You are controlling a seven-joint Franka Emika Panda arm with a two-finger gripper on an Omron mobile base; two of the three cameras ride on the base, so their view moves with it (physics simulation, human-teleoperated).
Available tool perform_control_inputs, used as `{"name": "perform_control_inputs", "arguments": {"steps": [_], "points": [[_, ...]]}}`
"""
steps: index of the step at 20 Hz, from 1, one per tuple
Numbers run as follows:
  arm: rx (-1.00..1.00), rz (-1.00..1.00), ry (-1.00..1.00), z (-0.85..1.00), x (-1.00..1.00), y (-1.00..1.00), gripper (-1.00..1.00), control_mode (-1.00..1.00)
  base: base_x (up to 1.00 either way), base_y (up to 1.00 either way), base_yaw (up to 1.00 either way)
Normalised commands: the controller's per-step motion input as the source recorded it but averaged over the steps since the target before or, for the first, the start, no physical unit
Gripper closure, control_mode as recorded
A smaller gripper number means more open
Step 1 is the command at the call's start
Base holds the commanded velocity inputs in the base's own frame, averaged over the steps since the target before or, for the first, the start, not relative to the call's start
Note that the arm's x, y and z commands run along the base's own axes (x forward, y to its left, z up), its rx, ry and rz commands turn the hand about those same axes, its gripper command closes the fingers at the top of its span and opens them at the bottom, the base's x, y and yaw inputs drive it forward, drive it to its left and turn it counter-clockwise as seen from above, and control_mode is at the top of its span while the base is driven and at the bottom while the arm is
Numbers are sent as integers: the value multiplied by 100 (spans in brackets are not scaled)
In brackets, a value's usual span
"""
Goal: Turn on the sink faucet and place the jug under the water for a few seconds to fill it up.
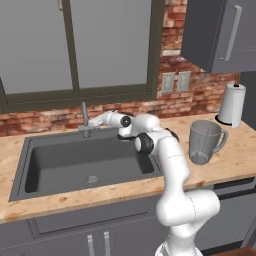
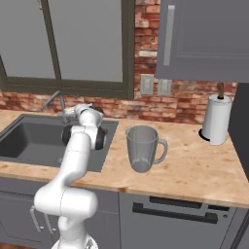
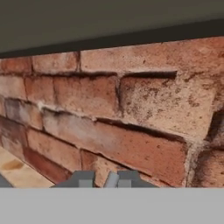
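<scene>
The slim grey sink faucet (image 1: 84, 116) (image 2: 60, 103) stands behind the dark sink (image 1: 75, 161) (image 2: 29, 138), and no water runs from it. My gripper (image 1: 90, 126) (image 2: 73, 111) (image 3: 107, 180) reaches to the faucet's base at the brick wall. In the hand view its dark fingertips stand apart around a small pale grey piece, the faucet's lever (image 3: 111, 179). The translucent grey jug (image 1: 204, 141) (image 2: 142, 148) stands upright on the wooden counter right of the sink, well apart from the gripper.
A white paper-towel roll (image 1: 232, 105) (image 2: 216, 119) stands at the back right of the counter. A brick wall (image 3: 131, 113) with outlets (image 1: 175, 82) and a window runs close behind the faucet. A grey wall cabinet (image 1: 220, 32) hangs above the jug.
</scene>
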Motion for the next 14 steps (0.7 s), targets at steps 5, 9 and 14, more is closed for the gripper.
{"name": "perform_control_inputs", "arguments": {"steps": [5,9,14], "points": [[6,-12,20,-12,19,-62,100,-100,0,0,0],[3,-14,23,-19,19,-68,100,-100,0,0,0],[8,-15,20,-25,2,-82,100,-100,0,0,0]]}}
